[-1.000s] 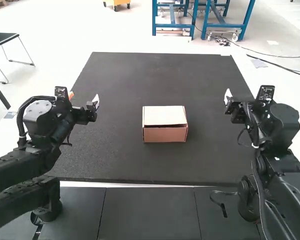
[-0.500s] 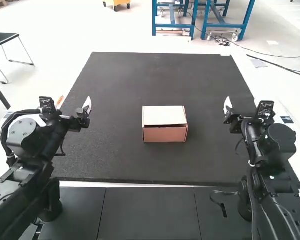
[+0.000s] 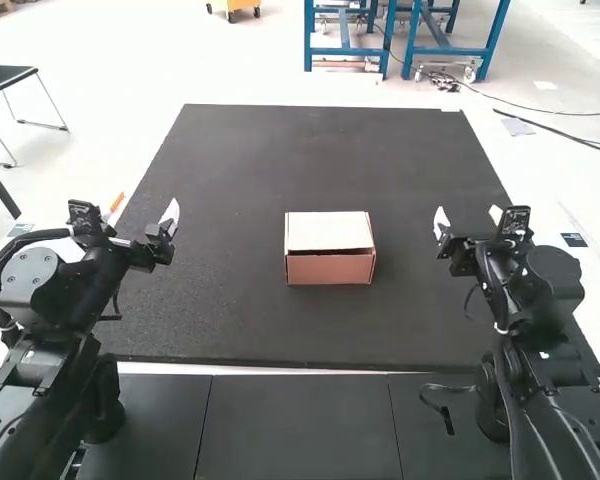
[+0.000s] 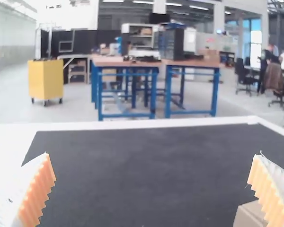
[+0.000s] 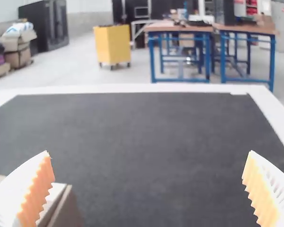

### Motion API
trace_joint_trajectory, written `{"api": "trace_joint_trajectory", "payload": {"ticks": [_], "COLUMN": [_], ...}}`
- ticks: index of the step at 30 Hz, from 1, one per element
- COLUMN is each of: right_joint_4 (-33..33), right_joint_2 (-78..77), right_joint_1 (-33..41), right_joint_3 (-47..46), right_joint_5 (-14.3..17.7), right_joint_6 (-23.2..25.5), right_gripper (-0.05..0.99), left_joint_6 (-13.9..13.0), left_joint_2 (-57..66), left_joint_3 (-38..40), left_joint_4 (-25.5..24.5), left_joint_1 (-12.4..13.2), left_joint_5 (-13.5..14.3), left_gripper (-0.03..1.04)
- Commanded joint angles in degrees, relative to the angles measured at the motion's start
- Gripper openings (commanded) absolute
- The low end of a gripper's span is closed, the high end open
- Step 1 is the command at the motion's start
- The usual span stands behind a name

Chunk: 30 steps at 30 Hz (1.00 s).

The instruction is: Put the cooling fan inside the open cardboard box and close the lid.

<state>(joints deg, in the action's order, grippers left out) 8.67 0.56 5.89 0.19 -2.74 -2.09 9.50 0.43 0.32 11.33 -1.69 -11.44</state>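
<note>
Black mat [image 3: 280,160] bears the cardboard box [image 3: 329,247]; both jaws gape wide, empty.

You've got one small brown cardboard box [image 3: 329,247], approx. in the middle of the counter [image 3: 260,150], upright, sides square to the edges. Top face is paler than the near wall, w/ a dark strip along its near edge. Can't tell if lid's fully shut.

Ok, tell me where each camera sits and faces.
High view: above and behind the arms, facing down at the cardboard box on the black mat; shows left pincer, right pincer.
Left wrist view: on that wrist, facing across the mat; own ribbed fingers.
Right wrist view: same, from the other side; own fingers.
Shared: both wrist views catch a box corner.
</note>
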Motion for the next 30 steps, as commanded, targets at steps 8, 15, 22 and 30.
{"api": "trace_joint_trajectory", "payload": {"ticks": [8, 15, 22, 30], "right_joint_4": [-7.5, -9.7, -9.6, -9.5], "right_joint_2": [-0.5, -0.6, -0.6, -0.6], "right_joint_1": [-6.8, -7.2, -7.1, -7.3], "right_joint_3": [-0.2, -0.2, -0.2, -0.2], "right_joint_5": [-9.9, -9.1, -8.7, -8.7], "right_joint_6": [-2.8, -4.0, -3.4, -4.2], "right_gripper": [0.91, 0.91, 0.91, 0.91], "left_joint_6": [-3.4, -11.3, -14.7, -14.8], "left_joint_2": [-0.5, -0.5, -0.5, -0.5], "left_joint_3": [-0.3, -0.3, -0.3, -0.3], "left_joint_4": [-9.1, -11.9, -12.7, -12.7], "left_joint_1": [4.6, 4.4, 4.9, 4.9], "left_joint_5": [-11.6, -11.5, -11.5, -11.5], "left_gripper": [0.96, 0.96, 0.96, 0.96]}}
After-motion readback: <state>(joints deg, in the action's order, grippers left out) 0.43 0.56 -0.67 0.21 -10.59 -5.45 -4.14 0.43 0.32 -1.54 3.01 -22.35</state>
